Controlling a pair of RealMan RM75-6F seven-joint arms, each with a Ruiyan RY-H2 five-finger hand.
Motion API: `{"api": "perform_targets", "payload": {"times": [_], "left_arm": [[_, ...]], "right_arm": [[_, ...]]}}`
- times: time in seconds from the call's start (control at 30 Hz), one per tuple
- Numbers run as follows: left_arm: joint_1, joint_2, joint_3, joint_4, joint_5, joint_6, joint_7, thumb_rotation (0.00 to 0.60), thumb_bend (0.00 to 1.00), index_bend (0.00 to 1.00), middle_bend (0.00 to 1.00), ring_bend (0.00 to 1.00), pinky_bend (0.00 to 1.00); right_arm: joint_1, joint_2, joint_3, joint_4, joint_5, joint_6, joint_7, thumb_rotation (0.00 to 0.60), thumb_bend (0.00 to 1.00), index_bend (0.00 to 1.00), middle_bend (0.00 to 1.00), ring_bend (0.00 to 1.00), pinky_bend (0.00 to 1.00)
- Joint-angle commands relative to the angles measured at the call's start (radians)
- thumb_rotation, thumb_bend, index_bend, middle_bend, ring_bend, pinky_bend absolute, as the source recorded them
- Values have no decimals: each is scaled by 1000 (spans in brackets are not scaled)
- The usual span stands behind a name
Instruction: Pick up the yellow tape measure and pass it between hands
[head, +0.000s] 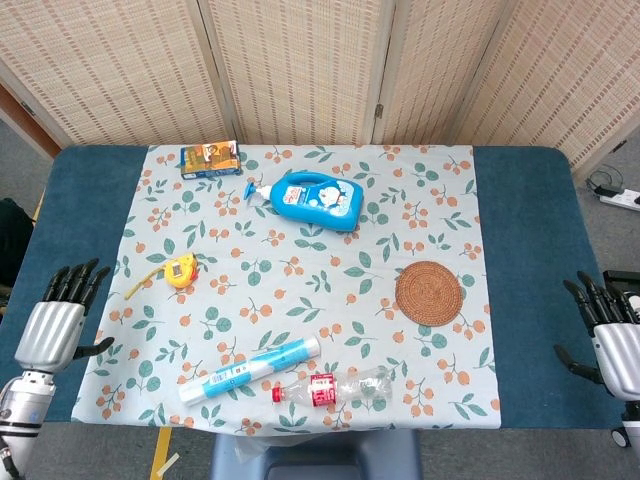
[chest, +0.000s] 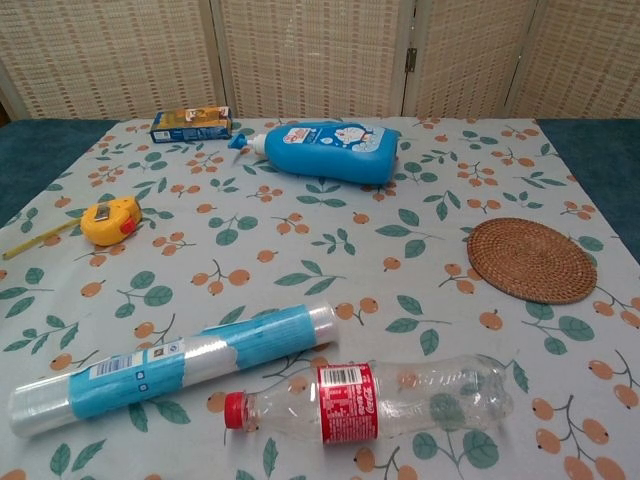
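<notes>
The yellow tape measure (head: 181, 271) lies on the floral cloth at the left, a short length of its tape pulled out to the left; the chest view shows the tape measure (chest: 110, 221) at the left too. My left hand (head: 58, 325) hovers over the blue table edge, down-left of it, fingers spread and holding nothing. My right hand (head: 610, 334) stays at the far right edge, fingers apart and empty. Neither hand appears in the chest view.
A blue soap bottle (head: 315, 200) lies at the back centre, a small box (head: 209, 157) at the back left. A woven coaster (head: 429, 292) sits on the right. A wrapped roll (head: 250, 369) and a clear plastic bottle (head: 335, 387) lie near the front edge.
</notes>
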Motion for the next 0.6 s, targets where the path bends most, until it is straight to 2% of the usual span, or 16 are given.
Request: {"api": "perform_targets", "payload": {"times": [0.03, 0.33, 0.6], "left_arm": [[-74, -15, -37, 32, -46, -93, -36, 600, 138, 97, 49, 62, 0], [-241, -118, -93, 132, -139, -272, -6, 600, 138, 80, 49, 65, 0], [-373, -208, -122, 261, -319, -458, 39, 600, 136, 72, 49, 67, 0]], "right_arm": [[0, 1, 0, -1, -1, 1, 0, 600, 317, 43, 28, 86, 0], [-5, 6, -5, -3, -5, 7, 0, 600, 317, 45, 29, 85, 0], [-13, 8, -9, -4, -5, 14, 4, 600, 316, 51, 29, 88, 0]]}}
